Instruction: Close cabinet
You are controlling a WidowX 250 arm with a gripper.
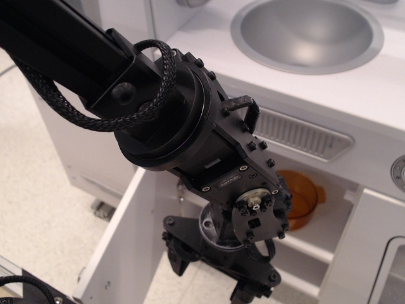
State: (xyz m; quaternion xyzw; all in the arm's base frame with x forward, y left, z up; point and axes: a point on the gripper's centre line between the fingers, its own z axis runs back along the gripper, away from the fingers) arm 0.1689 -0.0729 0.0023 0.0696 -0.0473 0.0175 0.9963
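The cabinet (316, 218) sits below the white counter of a toy kitchen, its compartment standing open under a grey slotted vent (302, 133). Inside the cabinet, toward its upper right, an orange translucent bowl (302, 196) rests on a white inner shelf (307, 247); a second shelf edge shows lower down, near the bottom of the compartment. The cabinet's door (123, 240) is swung wide out to the left of the opening, its white face tilted toward the camera and reaching down to the lower left edge of the view.

The black robot arm (190, 120) comes in from the upper left and fills the space in front of the cabinet, a braided cable (95, 117) looping beside its wrist. The gripper (221, 266) hangs low in front of the cabinet's opening, just right of the door's inner edge. Its black fingers are spread apart, the right one's tip near the bottom edge, but I cannot tell whether they touch the door.

Above the cabinet, set into the counter, is a round metal sink (307, 31). To the right of the cabinet stands another white door (370, 253) with a dark-outlined panel.
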